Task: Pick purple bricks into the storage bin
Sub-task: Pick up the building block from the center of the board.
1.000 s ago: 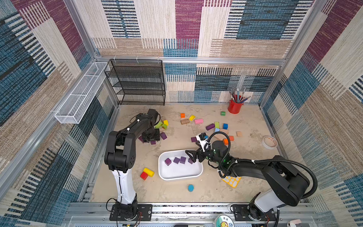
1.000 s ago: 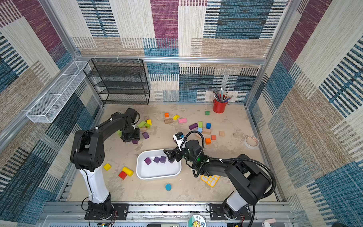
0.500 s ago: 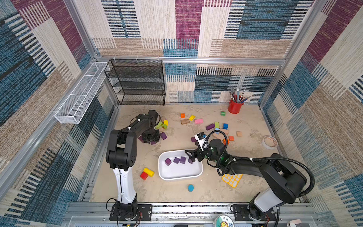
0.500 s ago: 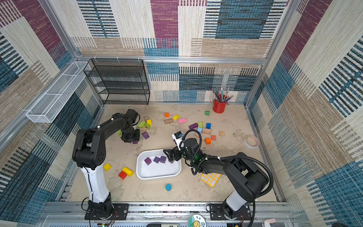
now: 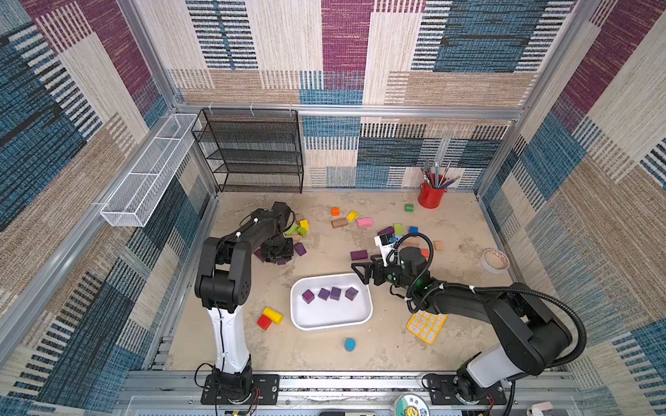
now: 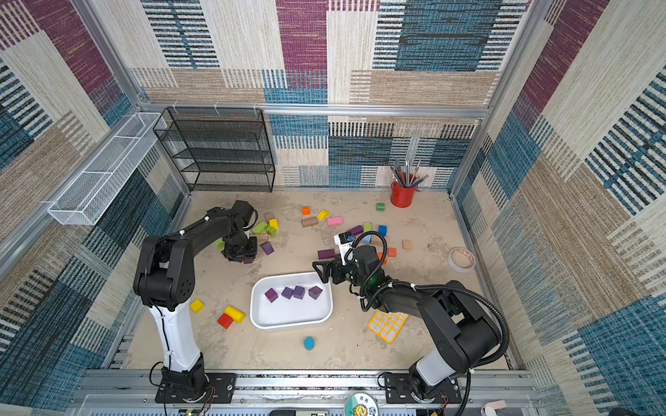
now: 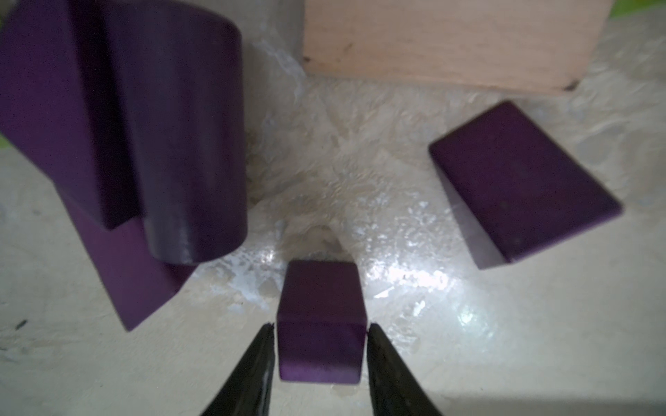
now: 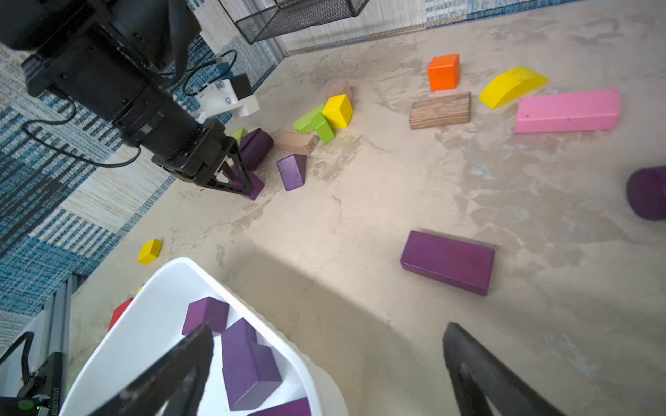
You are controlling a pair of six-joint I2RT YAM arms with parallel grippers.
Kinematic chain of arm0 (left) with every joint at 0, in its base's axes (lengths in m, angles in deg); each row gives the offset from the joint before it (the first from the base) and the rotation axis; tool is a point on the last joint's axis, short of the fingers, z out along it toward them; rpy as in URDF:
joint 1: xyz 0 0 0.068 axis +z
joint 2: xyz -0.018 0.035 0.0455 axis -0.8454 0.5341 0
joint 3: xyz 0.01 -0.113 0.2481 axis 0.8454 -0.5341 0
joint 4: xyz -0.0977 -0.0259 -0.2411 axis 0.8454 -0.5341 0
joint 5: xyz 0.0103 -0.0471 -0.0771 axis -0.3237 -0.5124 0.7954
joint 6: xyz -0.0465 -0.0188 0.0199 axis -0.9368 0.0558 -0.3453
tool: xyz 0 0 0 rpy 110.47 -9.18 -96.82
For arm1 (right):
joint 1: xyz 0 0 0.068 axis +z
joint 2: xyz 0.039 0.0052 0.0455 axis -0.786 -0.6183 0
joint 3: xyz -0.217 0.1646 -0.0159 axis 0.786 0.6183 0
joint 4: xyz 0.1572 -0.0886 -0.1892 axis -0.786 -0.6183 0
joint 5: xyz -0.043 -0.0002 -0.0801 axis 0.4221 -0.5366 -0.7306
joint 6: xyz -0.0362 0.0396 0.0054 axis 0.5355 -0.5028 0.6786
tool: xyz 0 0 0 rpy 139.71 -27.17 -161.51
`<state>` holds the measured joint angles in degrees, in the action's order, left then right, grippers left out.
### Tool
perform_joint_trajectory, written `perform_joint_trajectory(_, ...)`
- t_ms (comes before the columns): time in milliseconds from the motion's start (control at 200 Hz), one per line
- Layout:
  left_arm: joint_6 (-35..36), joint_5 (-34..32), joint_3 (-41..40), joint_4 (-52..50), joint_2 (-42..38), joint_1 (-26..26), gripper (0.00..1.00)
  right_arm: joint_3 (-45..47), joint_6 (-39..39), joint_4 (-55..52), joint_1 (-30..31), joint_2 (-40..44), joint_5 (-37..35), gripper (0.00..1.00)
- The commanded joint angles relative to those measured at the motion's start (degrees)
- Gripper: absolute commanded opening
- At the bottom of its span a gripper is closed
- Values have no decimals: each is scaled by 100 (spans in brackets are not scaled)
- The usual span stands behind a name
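In both top views the left gripper (image 5: 278, 254), at ten o'clock from the storage bin (image 5: 331, 313), hides most of the purple cube (image 7: 319, 324). The right wrist picture's edge cuts off a purple cylinder (image 8: 648, 192).

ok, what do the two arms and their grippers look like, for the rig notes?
Both match: the left arm and right arm have black jointed links above a white lower column. The right arm also carries a black ribbed hose. A white bracket sits at each wrist. The left gripper and right gripper have slim, black, tapered fingers.
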<state>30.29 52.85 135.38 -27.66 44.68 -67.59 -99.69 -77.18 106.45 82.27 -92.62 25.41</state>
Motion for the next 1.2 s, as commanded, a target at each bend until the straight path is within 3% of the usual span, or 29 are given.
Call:
perform_joint_trajectory(0, 38, 83, 18, -14, -22, 2, 44, 116, -531, 342, -234, 63, 390, 100)
perform_joint_trajectory(310, 29, 101, -10, -14, -35, 2, 39, 385, -947, 641, -630, 122, 509, 100)
perform_joint_trajectory(561, -15, 153, -38, 25, -117, 2, 28, 434, -1036, 634, -742, 92, 387, 100)
perform_joint_trajectory(1197, -103, 374, -123, 21, -691, -85, 26, 540, -1391, 656, -972, 16, 217, 99)
